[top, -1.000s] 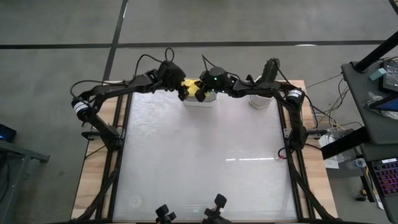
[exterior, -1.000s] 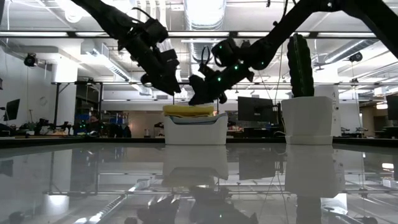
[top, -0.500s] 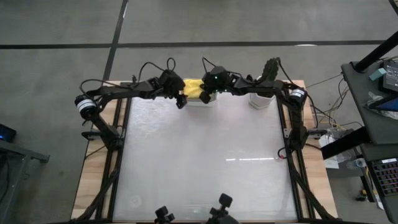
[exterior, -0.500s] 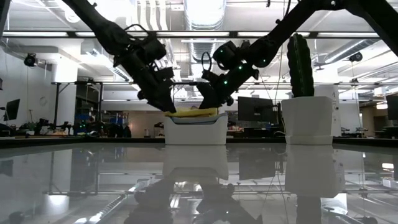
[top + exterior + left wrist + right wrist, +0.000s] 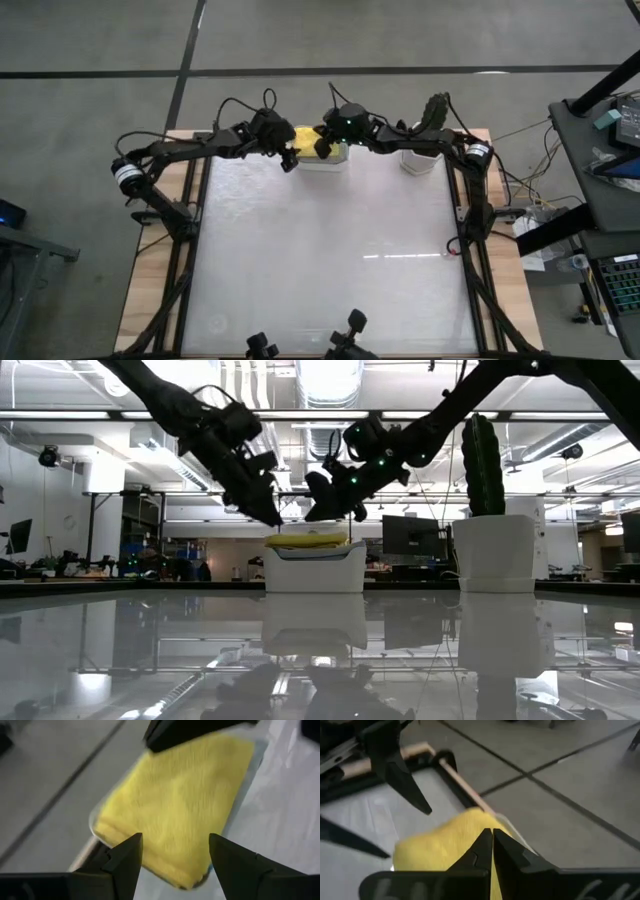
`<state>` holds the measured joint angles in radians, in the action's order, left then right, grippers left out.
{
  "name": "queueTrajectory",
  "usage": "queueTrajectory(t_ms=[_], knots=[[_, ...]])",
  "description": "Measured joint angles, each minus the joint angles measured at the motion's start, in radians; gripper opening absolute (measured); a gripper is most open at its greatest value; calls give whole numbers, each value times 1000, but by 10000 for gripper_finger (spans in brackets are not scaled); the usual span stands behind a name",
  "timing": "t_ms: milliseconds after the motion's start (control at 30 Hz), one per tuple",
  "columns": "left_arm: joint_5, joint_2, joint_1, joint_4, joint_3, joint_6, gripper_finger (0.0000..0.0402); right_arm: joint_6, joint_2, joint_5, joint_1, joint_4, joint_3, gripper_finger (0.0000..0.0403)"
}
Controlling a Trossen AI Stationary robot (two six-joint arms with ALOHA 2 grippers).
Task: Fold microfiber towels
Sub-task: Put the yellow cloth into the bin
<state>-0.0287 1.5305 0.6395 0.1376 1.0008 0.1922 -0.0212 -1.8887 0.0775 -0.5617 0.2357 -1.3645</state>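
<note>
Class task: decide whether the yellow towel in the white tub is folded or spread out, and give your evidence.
Folded. The yellow towel lies as a compact stacked pad on the white tub, with layered edges showing in the left wrist view.

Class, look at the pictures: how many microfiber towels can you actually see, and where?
2: a yellow towel lying on top and a blue-grey one showing beneath it in the white tub at the table's far edge, below both grippers. Others may lie hidden beneath them in the tub.
</note>
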Motion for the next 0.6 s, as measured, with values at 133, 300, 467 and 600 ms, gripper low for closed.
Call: queueTrajectory(t_ms=[133,300,467,600], knots=[[3,-10,2,-92,-3,32,212,-77,-28,-22,0,93,-1,9],[-2,38,2,-240,-38,34,212,-95,-88,-80,0,110,-2,9],[-8,91,2,-279,-74,25,212,-99,-124,-82,-2,46,-1,9],[-25,142,-3,-280,-81,23,212,-91,-121,-81,-2,-8,-2,9]])
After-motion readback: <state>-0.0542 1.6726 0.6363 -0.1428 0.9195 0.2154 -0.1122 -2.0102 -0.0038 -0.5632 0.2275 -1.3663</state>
